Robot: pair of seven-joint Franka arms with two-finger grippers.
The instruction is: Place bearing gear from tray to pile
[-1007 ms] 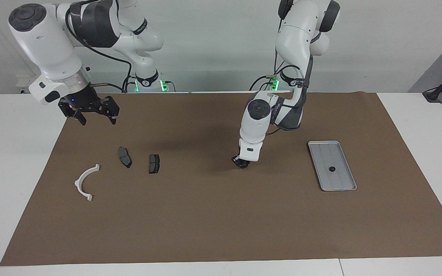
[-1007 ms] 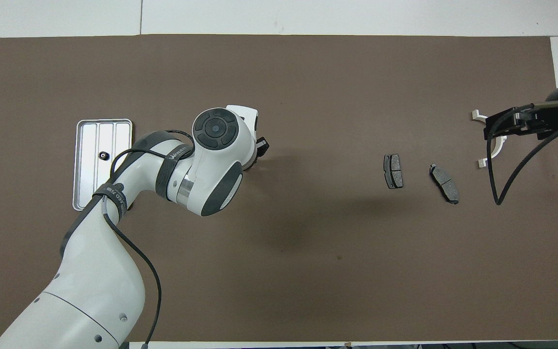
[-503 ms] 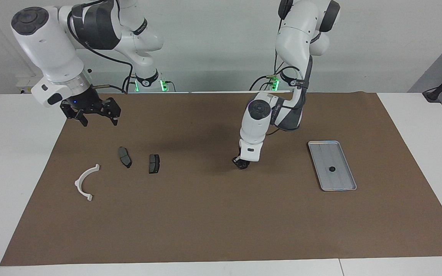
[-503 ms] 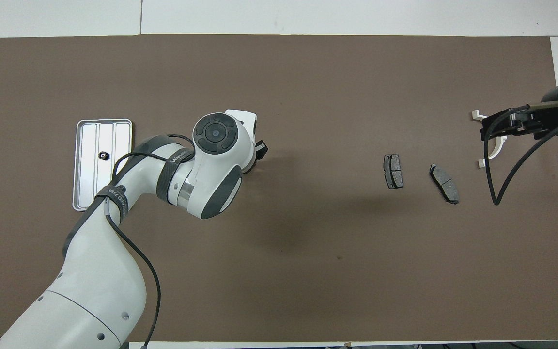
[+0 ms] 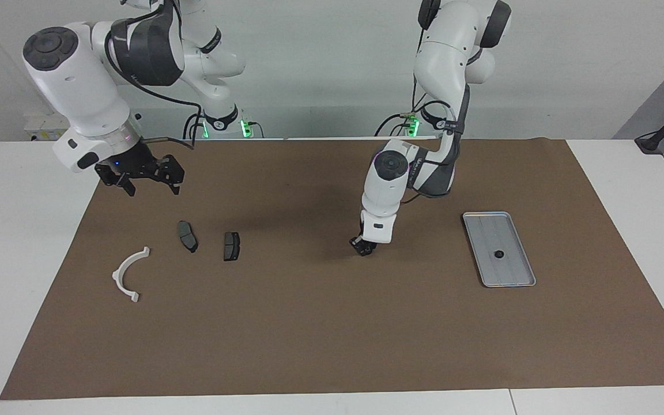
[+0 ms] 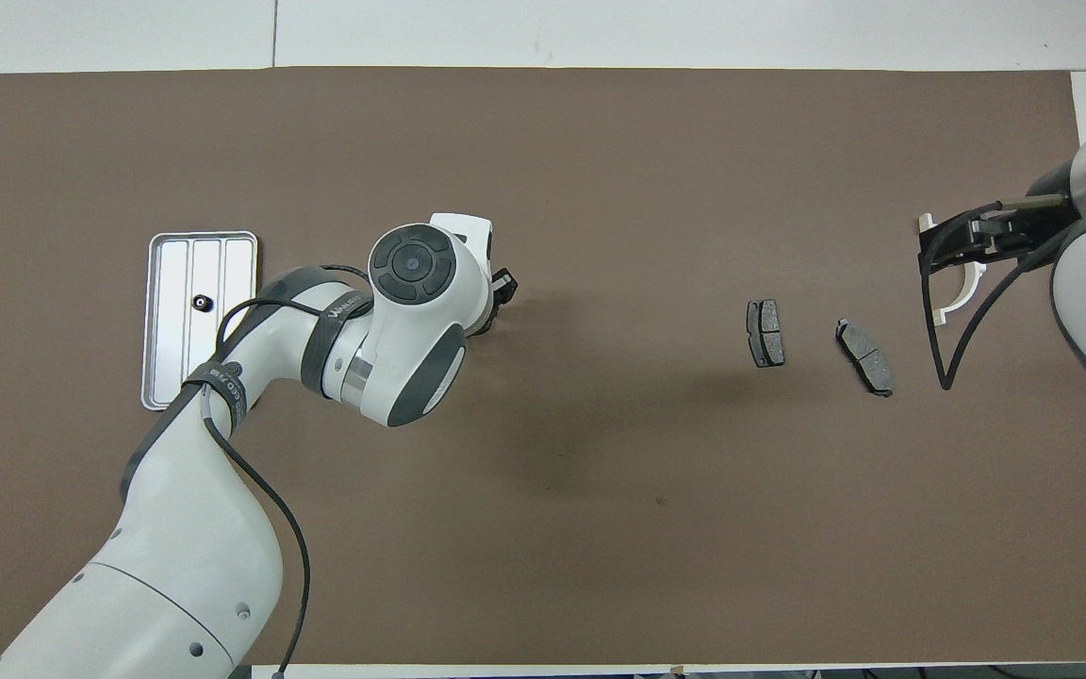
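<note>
Our left gripper (image 5: 362, 246) hangs low over the brown mat (image 5: 332, 323), well apart from the tray (image 5: 513, 271); we cannot tell its fingers' state. Our right gripper (image 5: 148, 185) waits over the mat, fingers spread wide and holding nothing. A small gear (image 5: 498, 254) lies in the tray.

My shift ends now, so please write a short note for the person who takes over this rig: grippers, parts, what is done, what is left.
Left gripper: low over the mat's middle, between tray and pile; whether it holds anything cannot be seen.
Right gripper: open, empty, in the air at the pile's end of the mat, waiting.
Tray: one gear lies in it.
Pile: bracket, two pads; no gear among them.
Done: nothing visible.
Left: bring the gear to the pile.
</note>
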